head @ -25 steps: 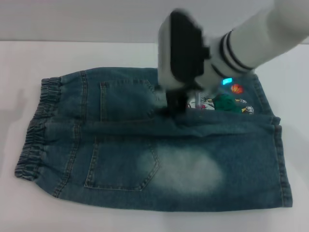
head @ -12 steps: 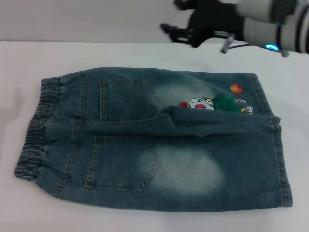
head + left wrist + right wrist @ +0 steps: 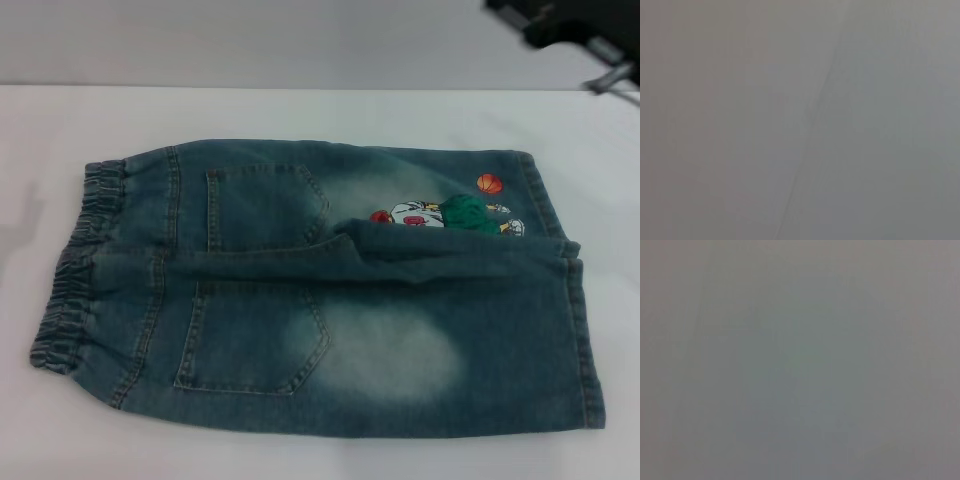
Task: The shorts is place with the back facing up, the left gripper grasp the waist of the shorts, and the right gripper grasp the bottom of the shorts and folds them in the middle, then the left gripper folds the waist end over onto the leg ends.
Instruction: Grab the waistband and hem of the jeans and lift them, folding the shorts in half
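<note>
The blue faded denim shorts [image 3: 330, 300] lie flat on the white table [image 3: 300, 110], back up, with two patch pockets showing. The ruffled elastic waist [image 3: 68, 270] is at the left and the straight hemmed leg ends [image 3: 588, 330] are at the right. The near leg overlaps the far one along a crease through the middle. Beside that crease a colourful cartoon print [image 3: 450, 213] with an orange basketball shows on the far leg. A black part of the right gripper [image 3: 560, 22] sits at the top right corner, high above and clear of the shorts. The left gripper is out of view.
White table surface surrounds the shorts on all sides, with a pale wall behind. Both wrist views show only plain grey.
The right gripper lifted off the middle of the shorts and pulled back up and to the right, almost out of the head view. The shorts stayed in place.
</note>
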